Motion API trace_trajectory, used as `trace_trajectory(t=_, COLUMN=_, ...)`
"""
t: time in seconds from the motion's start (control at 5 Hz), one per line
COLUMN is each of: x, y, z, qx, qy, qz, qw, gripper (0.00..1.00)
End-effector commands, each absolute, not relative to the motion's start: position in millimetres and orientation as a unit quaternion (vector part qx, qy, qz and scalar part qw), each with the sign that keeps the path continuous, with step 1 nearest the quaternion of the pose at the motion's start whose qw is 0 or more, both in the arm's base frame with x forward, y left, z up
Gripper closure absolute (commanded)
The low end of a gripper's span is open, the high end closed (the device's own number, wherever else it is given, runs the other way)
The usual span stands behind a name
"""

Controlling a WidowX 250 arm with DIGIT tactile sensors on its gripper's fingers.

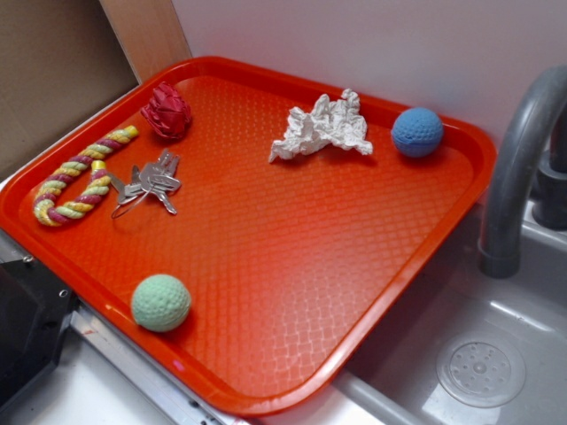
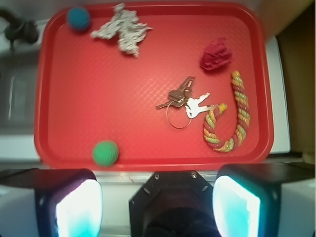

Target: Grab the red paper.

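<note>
Red paper (image 2: 216, 54): creased wad, far right area of tray (image 2: 148, 158), beside the rope toy (image 2: 232, 116), untouched. Gripper (image 2: 157, 205): fingers spread apart, empty, held high over the tray's near edge, presumably to survey before descent.

Wrist view crops the hand (image 2: 157, 205) at the bottom edge; faucet (image 1: 523, 168) top runs out of frame

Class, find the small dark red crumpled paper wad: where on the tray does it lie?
In the exterior view the small dark red crumpled paper wad lies in the orange-red plastic tray's far left corner, just beyond the striped rope toy and metal keys.
</note>
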State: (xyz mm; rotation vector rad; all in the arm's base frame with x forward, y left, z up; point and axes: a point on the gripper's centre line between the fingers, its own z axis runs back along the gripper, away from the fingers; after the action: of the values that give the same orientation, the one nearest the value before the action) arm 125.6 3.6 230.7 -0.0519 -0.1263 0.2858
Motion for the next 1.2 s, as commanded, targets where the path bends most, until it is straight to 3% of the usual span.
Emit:
trace_trajectory(t=0.0, x=157, y=35, z=196, qx=-0.06, qy=-0.057, qz=0.386, qw=0.919, gripper=0.0)
trace_trajectory(t=0.2, x=188, y=65, z=169, qx=-0.069, qy=-0.101, qz=0.488, qw=0.864, gripper=0.0)
trace_trajectory(t=0.4, x=219, y=91, z=144, qx=-0.078, qy=-0.132, qz=0.507, qw=0.848, gripper=0.0)
trace_trajectory(t=0.6, x=234, y=94, z=128, qx=-0.088, qy=-0.154, qz=0.505, qw=0.845, gripper=0.0)
trace_trajectory(t=1.0, x=266, y=97, z=74, qx=-0.035, qy=-0.163, qz=0.484, qw=0.859, gripper=0.0)
